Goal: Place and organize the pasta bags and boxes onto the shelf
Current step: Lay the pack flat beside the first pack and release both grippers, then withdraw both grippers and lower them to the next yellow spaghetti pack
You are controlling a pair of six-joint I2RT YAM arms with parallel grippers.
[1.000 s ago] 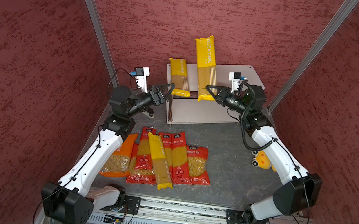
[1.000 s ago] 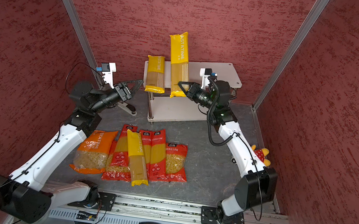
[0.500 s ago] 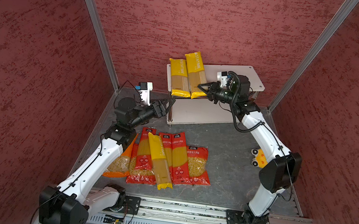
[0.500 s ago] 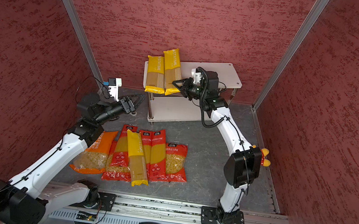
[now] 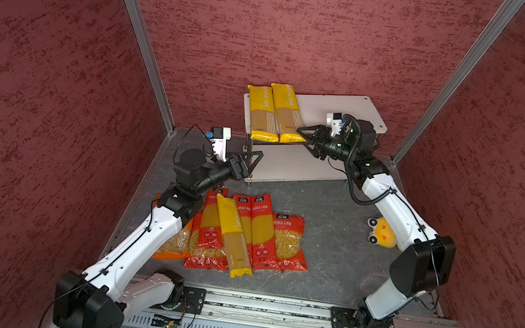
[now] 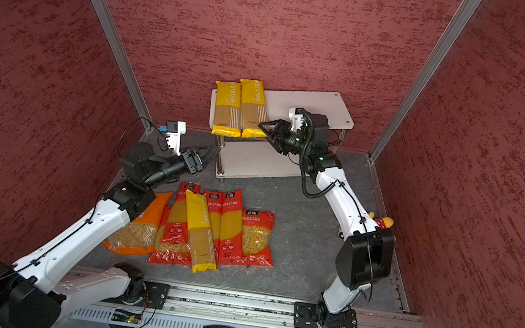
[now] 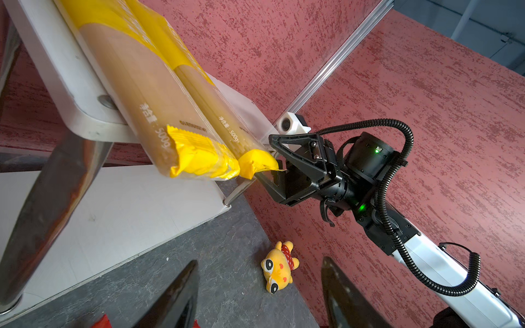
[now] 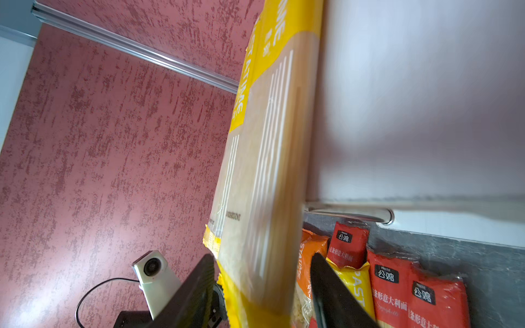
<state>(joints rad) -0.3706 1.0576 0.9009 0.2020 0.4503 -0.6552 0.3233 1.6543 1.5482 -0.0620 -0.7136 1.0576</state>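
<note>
Walls (image 5: pixel 273 18) of rough, blotched red plaster close in three sides above a dark grey, stone-veined worktop (image 5: pixel 329 249). At the back stands the shelf (image 5: pixel 340 109), two flat white boards with rounded corners on shiny metal posts.

Two yellow spaghetti packs (image 5: pixel 262 113) lie flat and touching on the left end of its upper board, with their crimped front ends hanging over the edge. Each is a long glossy plastic sleeve with a clear window showing pale strands.

Nearer the front, a row of bags (image 5: pixel 261 230) lies overlapping on the worktop. It holds an orange bag (image 6: pixel 139 224) of short pasta at the left, long and wide red ones, and one long yellow pack (image 5: pixel 232 236) slanted on top. A small yellow plush toy (image 5: pixel 383 232) lies beside the right arm.

The right arm rises from its base, bends at the elbow and reaches level to the upper board's front edge. The right claw (image 5: pixel 302 136) is spread above and below the overhanging end of the nearer pack, not pinching it.

The left arm stretches forward, held high. The left claw (image 5: pixel 254 161) sits just beside the shelf's front left post, spread with nothing between its fingers (image 7: pixel 181 292).
</note>
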